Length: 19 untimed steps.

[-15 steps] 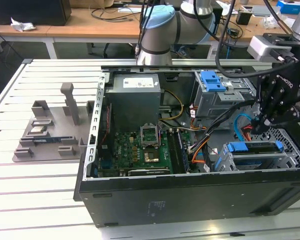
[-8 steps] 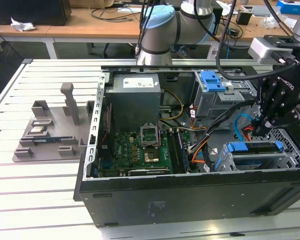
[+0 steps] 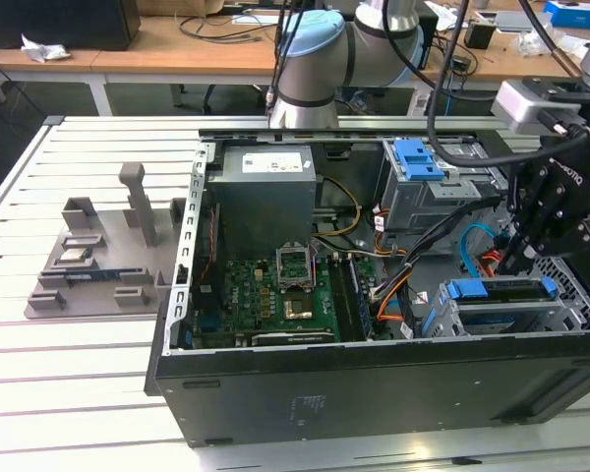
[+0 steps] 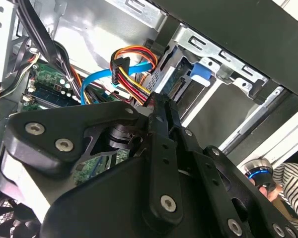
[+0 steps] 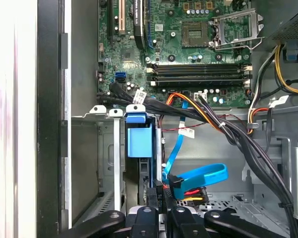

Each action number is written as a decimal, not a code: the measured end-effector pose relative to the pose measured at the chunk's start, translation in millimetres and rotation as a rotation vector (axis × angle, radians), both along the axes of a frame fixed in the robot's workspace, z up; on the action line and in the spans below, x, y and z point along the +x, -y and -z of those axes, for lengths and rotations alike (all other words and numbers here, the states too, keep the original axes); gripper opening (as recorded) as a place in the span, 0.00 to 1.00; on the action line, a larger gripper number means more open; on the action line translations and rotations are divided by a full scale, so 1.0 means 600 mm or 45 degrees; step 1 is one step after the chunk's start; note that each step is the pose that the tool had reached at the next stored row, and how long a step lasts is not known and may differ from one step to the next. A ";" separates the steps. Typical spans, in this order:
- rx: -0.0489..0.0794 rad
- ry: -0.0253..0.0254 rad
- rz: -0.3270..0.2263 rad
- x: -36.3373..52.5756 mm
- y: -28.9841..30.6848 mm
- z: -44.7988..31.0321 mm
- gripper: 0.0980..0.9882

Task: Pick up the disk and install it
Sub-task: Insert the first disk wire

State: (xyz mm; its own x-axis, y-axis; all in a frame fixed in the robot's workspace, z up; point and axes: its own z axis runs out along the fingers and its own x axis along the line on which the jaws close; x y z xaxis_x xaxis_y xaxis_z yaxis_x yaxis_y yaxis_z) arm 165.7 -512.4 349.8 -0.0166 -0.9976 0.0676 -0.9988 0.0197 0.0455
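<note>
Blue plastic framing marks the disk (image 3: 501,291), a flat silver-metal drive sitting edge-up in the grey metal drive cage (image 3: 570,307) at the front corner of the open black computer case (image 3: 374,383), toward the exterior view's right. Its long axis runs along the case's near wall. The black claw (image 3: 520,258) hangs just above and slightly behind the drive's upper blue rail, so the disk lies directly below the fingertips.

In the first wrist view the fingers (image 5: 159,196) stand drawn together over the drive's upper edge, beside the blue pull tab (image 5: 139,142). Whether they pinch the frame or merely rest against it I cannot tell. The drive looks already seated in its slot, judging by how deep it sits.

Room is tight. A blue flat data cable (image 5: 198,174) and a bundle of orange, red and yellow power wires (image 4: 131,69) loop just beside the claw on the motherboard side, while the cage wall closes in on the other. The green motherboard (image 3: 275,295) lies well apart. The case rests on a slatted white bench (image 3: 69,374).
</note>
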 end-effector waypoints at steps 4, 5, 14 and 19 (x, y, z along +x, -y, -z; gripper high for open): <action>0.016 0.0000 0.000 0.002 0.0064 0.000 0.07; 0.023 0.0000 0.000 0.003 0.0087 0.000 0.07; 0.099 -0.0001 0.000 0.012 0.0328 0.000 0.07; 0.104 -0.0001 0.000 0.021 0.0399 0.001 0.07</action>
